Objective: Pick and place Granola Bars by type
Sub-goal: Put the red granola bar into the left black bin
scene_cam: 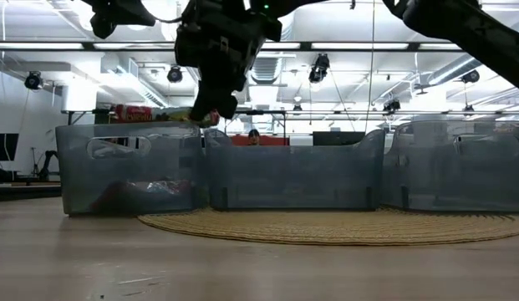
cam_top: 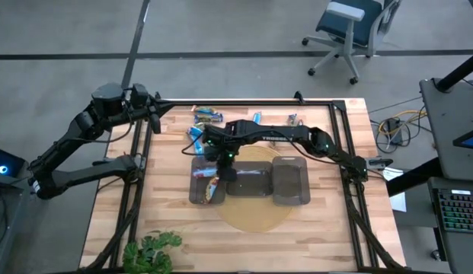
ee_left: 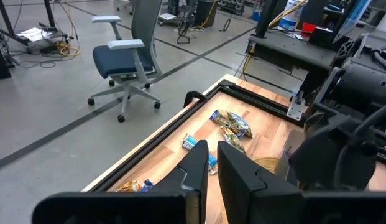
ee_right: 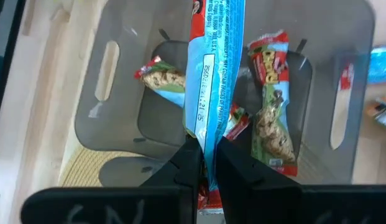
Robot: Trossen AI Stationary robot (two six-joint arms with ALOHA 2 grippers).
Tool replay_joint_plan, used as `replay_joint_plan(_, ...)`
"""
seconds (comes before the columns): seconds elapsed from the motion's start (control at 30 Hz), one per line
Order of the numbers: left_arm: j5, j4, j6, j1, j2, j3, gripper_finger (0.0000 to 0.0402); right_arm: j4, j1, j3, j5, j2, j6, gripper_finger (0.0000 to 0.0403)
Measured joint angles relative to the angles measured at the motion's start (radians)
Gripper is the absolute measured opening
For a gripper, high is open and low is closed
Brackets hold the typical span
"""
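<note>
I see the wooden table [cam_top: 244, 228] first, with a round woven mat [cam_top: 255, 209] near its middle and three dark see-through trays side by side on the mat: the left tray [cam_top: 196, 190], the middle tray [cam_top: 250, 183] and the right tray [cam_top: 290, 181]. My right arm reaches across from the table's right edge, and the right gripper [cam_top: 218, 164] hangs over the left tray, its fingers pinched tight on a blue-backed granola bar [ee_right: 212, 74]. In the right wrist view the held wrapper shows its printed back: small white text and a strip of digits I cannot read with confidence, plus a red band at its far end that is cut off by the picture edge. Below it, inside the left tray, lie several bars in red, green and light blue wrappers [ee_right: 272, 106]; the lettering on them is too crumpled and tilted for me to read a brand. In the low view the bars in that tray are only a reddish smear through the wall. More loose bars [cam_top: 207, 116] lie scattered near the table's far edge, some bright blue, some mixed colours, too small to read. My left gripper [ee_left: 210, 163] waits raised off the far left corner, fingers closed together on nothing.
</note>
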Motion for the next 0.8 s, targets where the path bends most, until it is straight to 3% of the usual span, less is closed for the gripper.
replay_joint_plan(0.2, 0.0, 0.0, -0.001, 0.0, 0.0, 0.0, 0.0018, -0.001, 0.0, -0.025, 0.0, 0.0, -0.001, 0.0038)
replay_joint_plan(0.57, 0.0, 0.0, -0.002, 0.0, 0.0, 0.0, 0.0018, 0.001, 0.001, -0.03, -0.001, -0.001, 0.029, 0.0129)
replay_joint_plan(0.8, 0.0, 0.0, -0.004, 0.0, 0.0, 0.0, 0.0018, 0.001, 0.004, -0.029, -0.007, -0.001, 0.028, 0.0156)
